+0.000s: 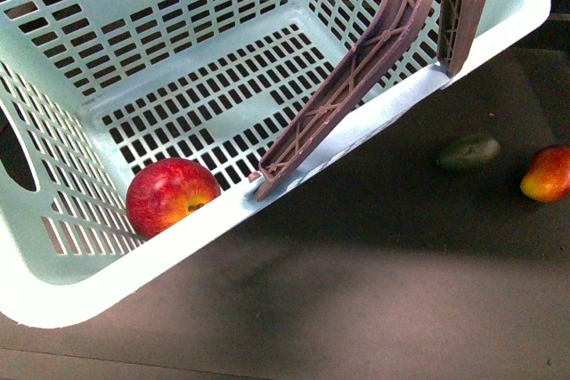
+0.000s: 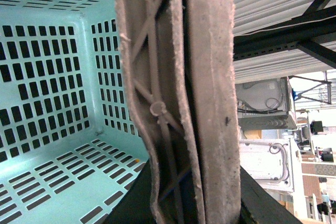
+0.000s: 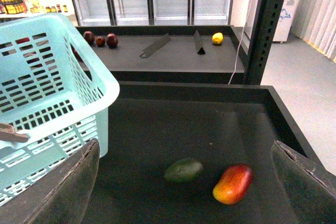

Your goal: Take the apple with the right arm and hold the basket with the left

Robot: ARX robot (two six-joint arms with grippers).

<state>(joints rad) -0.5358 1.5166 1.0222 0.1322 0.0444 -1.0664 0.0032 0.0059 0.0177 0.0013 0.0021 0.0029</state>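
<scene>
Mauve swing handles (image 2: 173, 103) run straight through the left gripper (image 2: 191, 211), which appears clamped on them, bearing the tilted basket (image 1: 134, 6). Holding well likely calls for a firm pinch on both handles and no further tilt, lest the fruit roll over the low rim. The right gripper (image 3: 185, 148) hangs spread and empty above a dark tray (image 3: 157, 124), near an avocado (image 3: 183, 170) and an oblong red-and-yellow fruit (image 3: 233, 183). The apple (image 1: 171, 195) lies inside the basket, in its lowest corner, well to that gripper's left.
</scene>
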